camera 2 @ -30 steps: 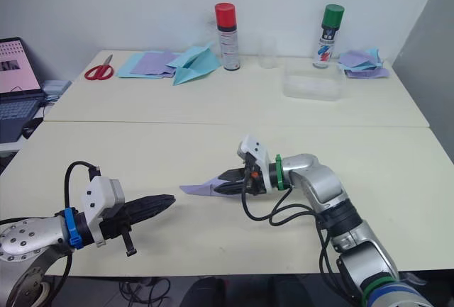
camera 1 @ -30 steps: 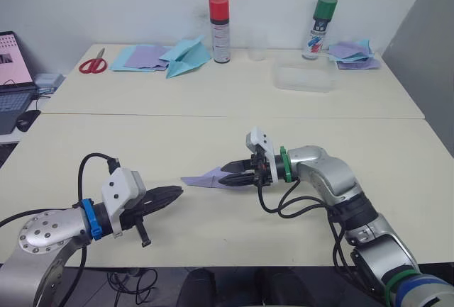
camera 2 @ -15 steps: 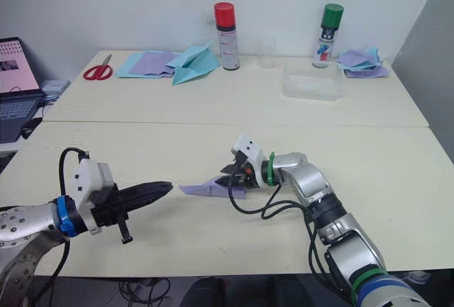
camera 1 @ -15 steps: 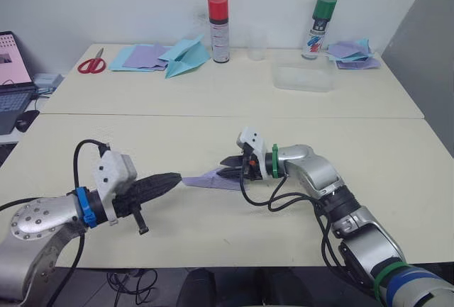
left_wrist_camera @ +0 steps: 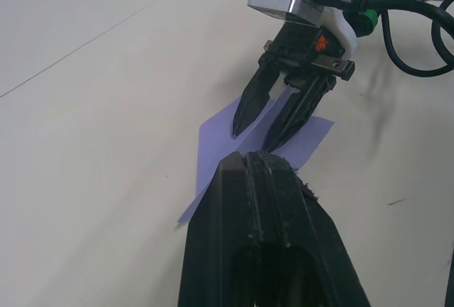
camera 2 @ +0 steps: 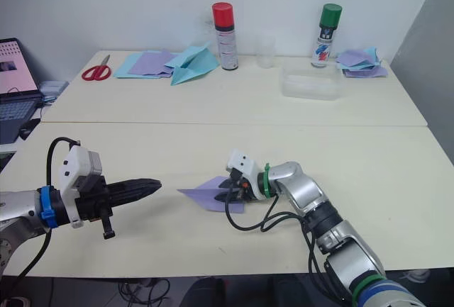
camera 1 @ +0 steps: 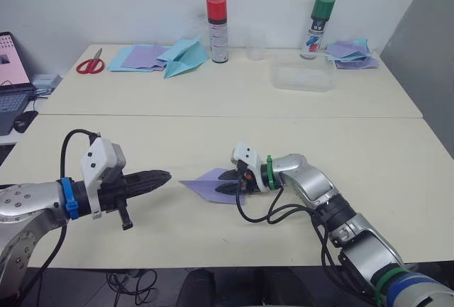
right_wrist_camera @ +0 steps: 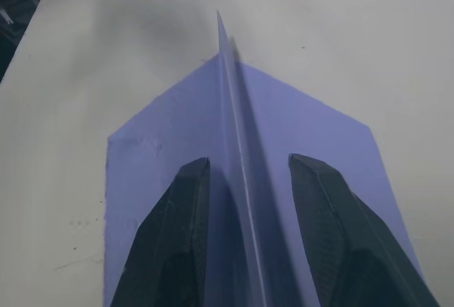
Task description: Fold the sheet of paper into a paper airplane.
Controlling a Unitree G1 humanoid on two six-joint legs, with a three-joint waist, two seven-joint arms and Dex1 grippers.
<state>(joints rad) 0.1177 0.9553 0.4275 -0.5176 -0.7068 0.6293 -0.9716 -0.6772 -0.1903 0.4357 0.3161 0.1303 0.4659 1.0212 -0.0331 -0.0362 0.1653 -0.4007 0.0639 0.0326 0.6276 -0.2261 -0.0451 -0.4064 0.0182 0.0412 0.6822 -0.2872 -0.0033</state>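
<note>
The lavender sheet of paper lies on the near table folded into a pointed paper airplane shape, nose toward my left, wings spread flat and a raised centre ridge. My right gripper is open over its tail, one finger on each side of the ridge, fingertips resting on the wings. My left gripper is shut and empty, hovering just left of the nose without touching it; its closed fingers point at the paper.
On the far table stand a red-capped spray can, a green-capped can, a clear plastic box, a light-blue paper airplane, paper stacks, and scissors. A laptop sits far left.
My right gripper has moved down onto the lavender paper, whose wings now lie spread flat. My left gripper has drawn back a little from the nose.
</note>
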